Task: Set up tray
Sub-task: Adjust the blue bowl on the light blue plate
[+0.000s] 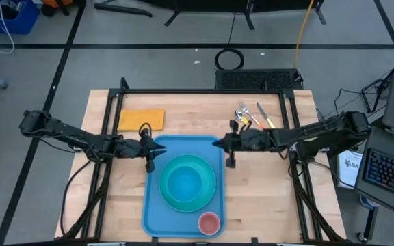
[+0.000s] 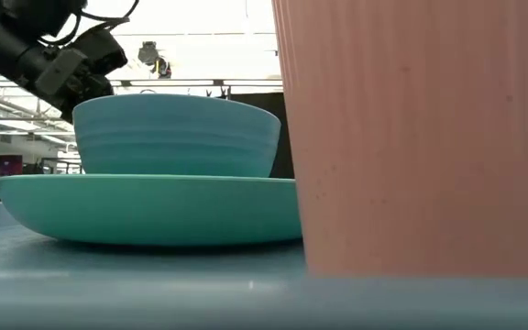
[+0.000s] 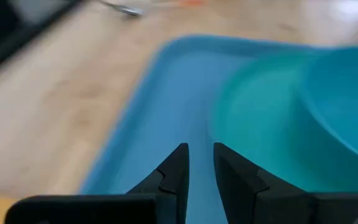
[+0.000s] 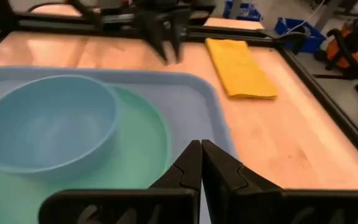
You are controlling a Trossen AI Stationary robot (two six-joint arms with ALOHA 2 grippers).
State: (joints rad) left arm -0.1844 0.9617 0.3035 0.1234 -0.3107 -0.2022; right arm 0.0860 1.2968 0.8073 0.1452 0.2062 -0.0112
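Tray (image 1: 157, 205), lower centre of the high view, carrying plate (image 1: 211, 195), bowl (image 1: 183, 181) and cup (image 1: 209, 223). Left gripper (image 1: 150, 164), fingers slightly parted and empty, hangs over its upper-left rim; right gripper (image 1: 230, 162), closed and empty, over its upper-right rim.

The setting was a robotics lab or workshop. A wooden table (image 1: 197, 198) stood on a grey floor marked with dark tape lines (image 1: 183, 46), enclosed by a black metal frame (image 1: 204, 91). At three o'clock sat a keyboard (image 1: 388, 174) among loose cables; at eleven o'clock, a blue bin (image 1: 9, 17). The low view showed exposed ceiling trusses (image 2: 16, 92) with industrial lighting.
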